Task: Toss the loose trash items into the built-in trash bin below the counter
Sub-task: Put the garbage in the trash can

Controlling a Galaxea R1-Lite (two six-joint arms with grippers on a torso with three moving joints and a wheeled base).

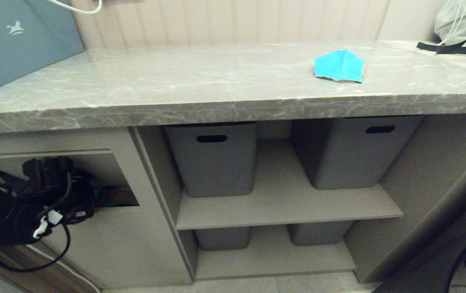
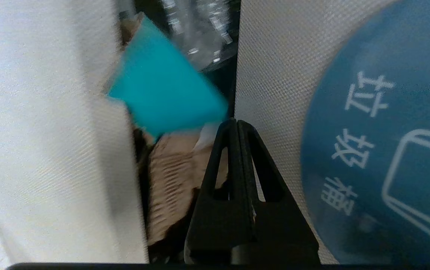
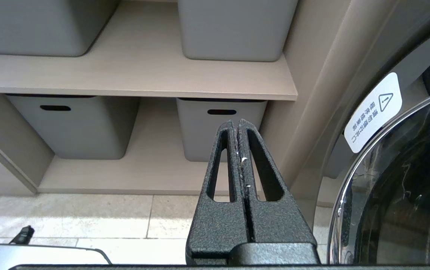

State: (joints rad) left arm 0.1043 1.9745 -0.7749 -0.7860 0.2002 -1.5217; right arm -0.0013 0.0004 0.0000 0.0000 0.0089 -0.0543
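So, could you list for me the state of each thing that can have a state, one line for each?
Trash bin flap: pushed inward, gap open.
Left pincer: shut, empty, at the flap's edge.
Turquoise paper scrap in the bin: past the flap, free of the pincer.
Turquoise paper scrap on the counter: crumpled, lying untouched.
Right pincer: shut, empty, hanging before the lower shelf.
Grey tubs: upright on the shelves.
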